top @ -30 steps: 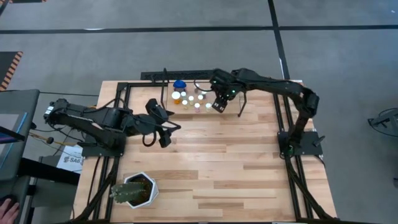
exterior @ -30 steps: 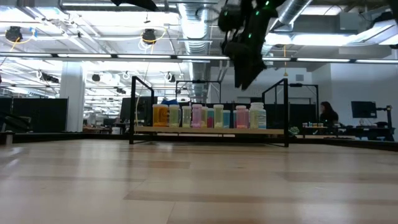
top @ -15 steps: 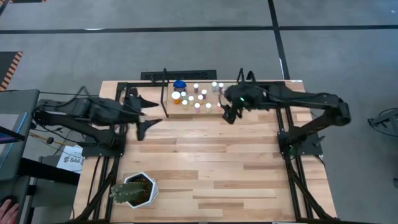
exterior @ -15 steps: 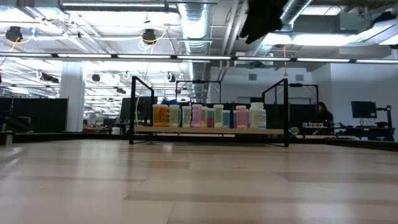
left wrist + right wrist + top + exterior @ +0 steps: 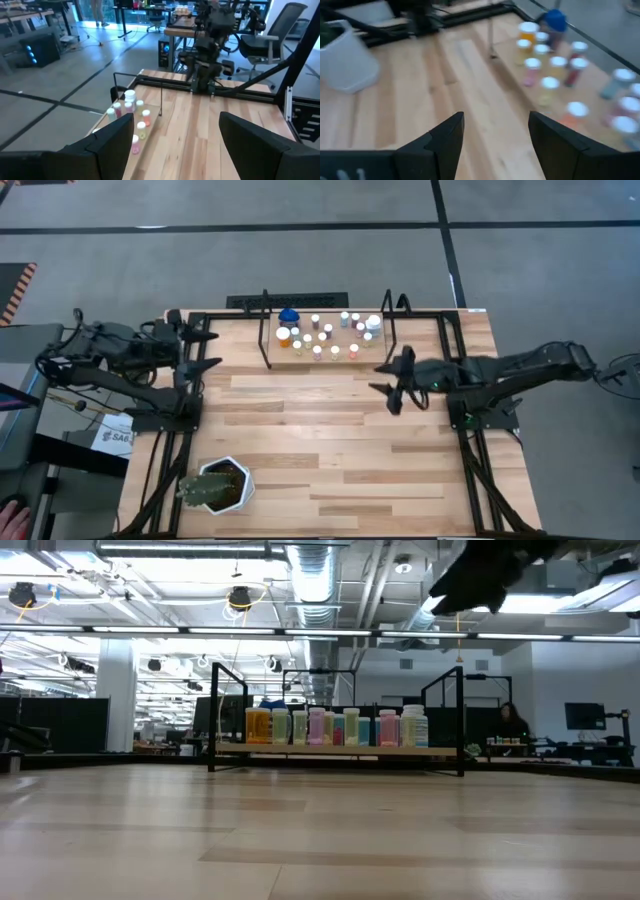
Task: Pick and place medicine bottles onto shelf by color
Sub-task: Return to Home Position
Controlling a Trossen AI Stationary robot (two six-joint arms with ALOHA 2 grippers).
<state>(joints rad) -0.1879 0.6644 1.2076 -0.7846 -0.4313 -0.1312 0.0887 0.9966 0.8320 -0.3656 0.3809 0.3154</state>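
Hovering empty above the worktop [image 5: 330, 450], the left gripper [image 5: 205, 350] sits over the far-left corner and the right gripper [image 5: 380, 378] hangs just on the near side of the shelf [image 5: 375, 356], by its right end. Both wrist views show the jaws apart with nothing between them. The medicine bottles [image 5: 325, 335] stand on the shelf, a narrow plank whose long axis runs left to right along the worktop's far edge between black rod uprights. Each bottle is upright, cap up, long axis vertical. The low view shows them in a row, orange and yellow toward the left, pink in the middle, white at the right, and a blue-lidded bottle [image 5: 289, 315] occupies the shelf's far-left corner. With no bottle seen off the shelf, the sorting looks finished and the step in hand appears to be the return to rest. The next move likely calls only for both grippers to draw in toward their bases, keeping clear of the uprights and of the potted plant [image 5: 215, 485] at the near left.
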